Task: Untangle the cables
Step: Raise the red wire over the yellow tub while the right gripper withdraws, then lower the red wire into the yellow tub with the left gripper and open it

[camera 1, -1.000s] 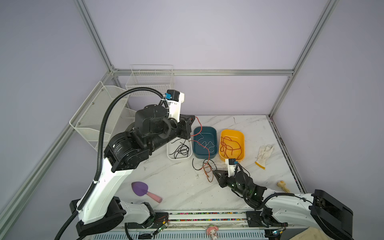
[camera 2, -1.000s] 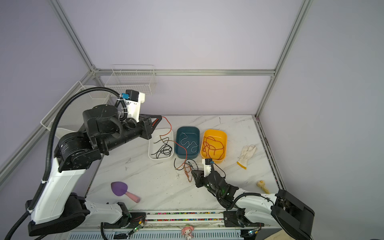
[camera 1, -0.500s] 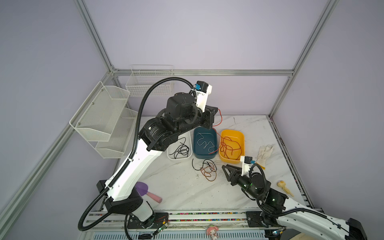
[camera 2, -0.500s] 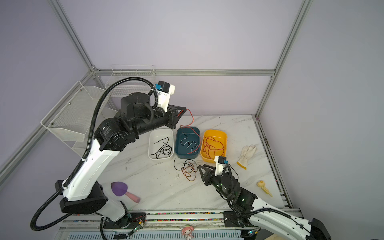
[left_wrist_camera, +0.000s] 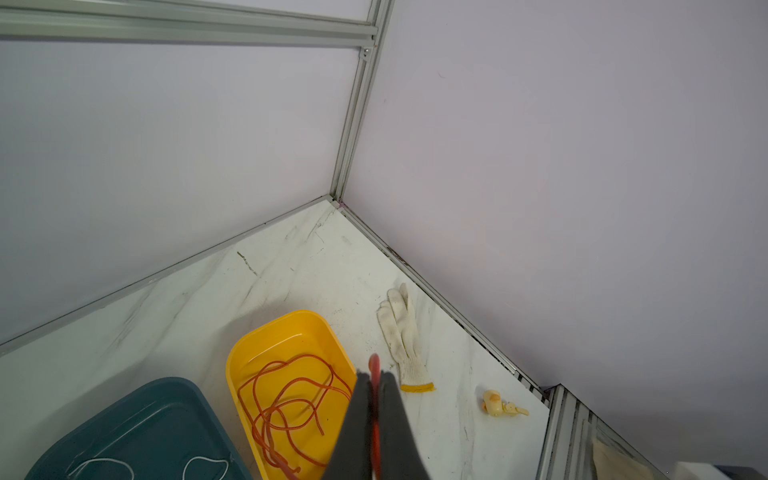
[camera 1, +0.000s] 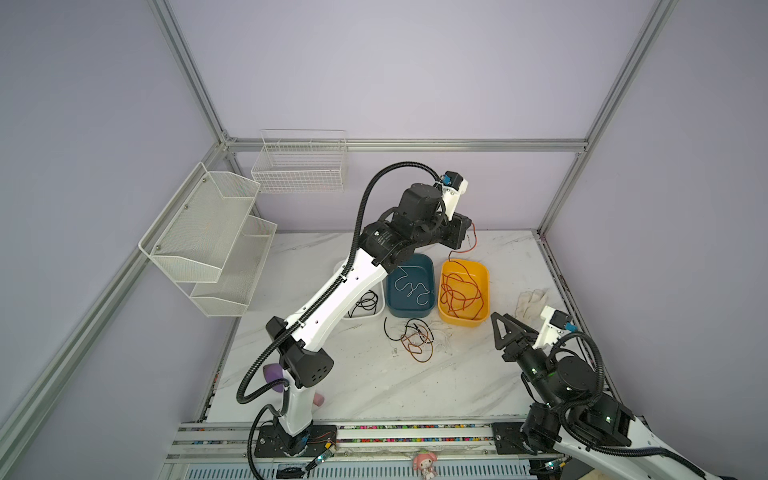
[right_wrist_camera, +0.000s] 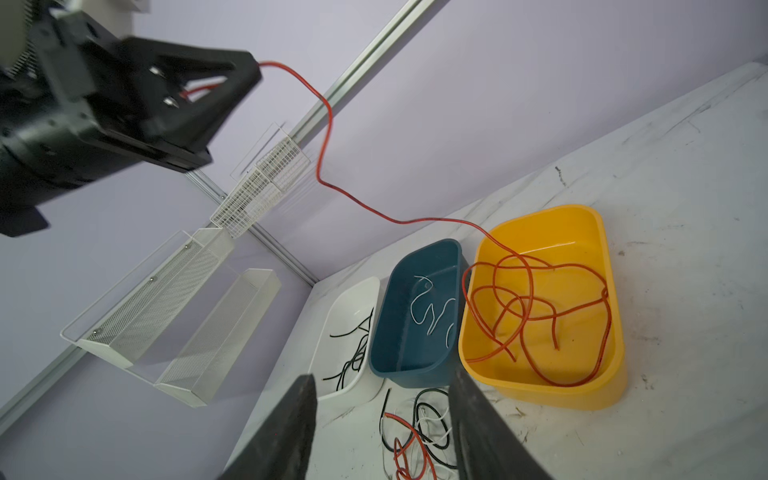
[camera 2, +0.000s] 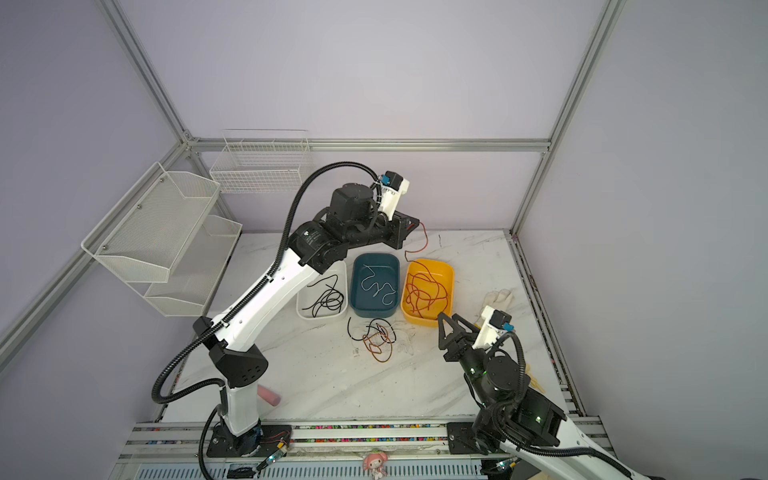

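Bimanual tabletop scene, both top views and 2 wrist views. The left gripper (left_wrist_camera: pixel 376 376) is raised above the back of the tabletop (camera 1: pixel 374 386), its 2 fingers pressed together on a red cable (right_wrist_camera: pixel 324 137). The cable hangs slack from the fingertips and runs down over the rim into the yellow tub (camera 1: pixel 484 291), among coiled red-orange cables (camera 2: pixel 426 293); where its end lies in the coil cannot be made out. In the left wrist view the fingers hide all but a short stub of the held cable.

3 tubs stand in a row near the tabletop's middle. The teal tub (camera 2: pixel 355 282) holds a white cable (camera 2: pixel 376 286). The white tub (camera 2: pixel 322 316) holds black cables (camera 2: pixel 328 299) and, in a top view, is half hidden by the left arm.

A tangle of cables (camera 1: pixel 413 338) in red, black and white lies on the tabletop just in front of the teal tub. Its white strands are faint against the marble.

The right gripper (right_wrist_camera: pixel 382 374) is raised near the front right of the yellow tub, fingers apart, clear of the tangle.

A glove (left_wrist_camera: pixel 401 328) lies near the right edge, partly hidden in both top views by the right wrist camera. A purple object (camera 1: pixel 272 372) at the front left is mostly hidden behind the left arm.
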Robot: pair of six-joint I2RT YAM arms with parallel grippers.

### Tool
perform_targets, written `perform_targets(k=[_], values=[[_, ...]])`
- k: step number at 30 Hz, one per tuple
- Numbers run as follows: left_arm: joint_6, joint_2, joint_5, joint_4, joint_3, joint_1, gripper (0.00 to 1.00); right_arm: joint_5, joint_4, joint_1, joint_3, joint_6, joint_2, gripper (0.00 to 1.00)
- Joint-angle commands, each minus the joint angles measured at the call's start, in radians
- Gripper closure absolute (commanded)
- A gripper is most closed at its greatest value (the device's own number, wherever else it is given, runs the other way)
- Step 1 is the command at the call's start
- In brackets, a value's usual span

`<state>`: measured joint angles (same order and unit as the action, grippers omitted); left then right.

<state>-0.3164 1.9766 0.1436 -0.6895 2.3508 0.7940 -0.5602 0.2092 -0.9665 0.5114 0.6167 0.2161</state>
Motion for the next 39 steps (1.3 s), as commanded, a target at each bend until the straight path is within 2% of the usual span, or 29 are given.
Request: perform_targets(k=[1,6,18,31,39], values=[[0.034,0.044,0.033,0.075,0.085,-0.013,1.00,-0.065,0.092,-0.006,0.034,-0.034,-0.071,0.44],[0.039,0.142,0.027,0.116,0.088,-0.022,1.00,-0.019,0.066,-0.005,0.016,-0.045,-0.138,0.43],[-0.015,0.304,0.052,0.143,0.045,-0.010,1.00,0.013,0.056,-0.005,0.024,-0.059,-0.123,0.42],[-0.026,0.369,-0.008,0.125,-0.056,0.033,1.00,0.030,0.050,-0.006,0.015,-0.058,-0.118,0.42],[-0.050,0.403,-0.001,0.117,-0.118,0.039,1.00,0.034,0.048,-0.005,0.010,-0.054,-0.115,0.42]])
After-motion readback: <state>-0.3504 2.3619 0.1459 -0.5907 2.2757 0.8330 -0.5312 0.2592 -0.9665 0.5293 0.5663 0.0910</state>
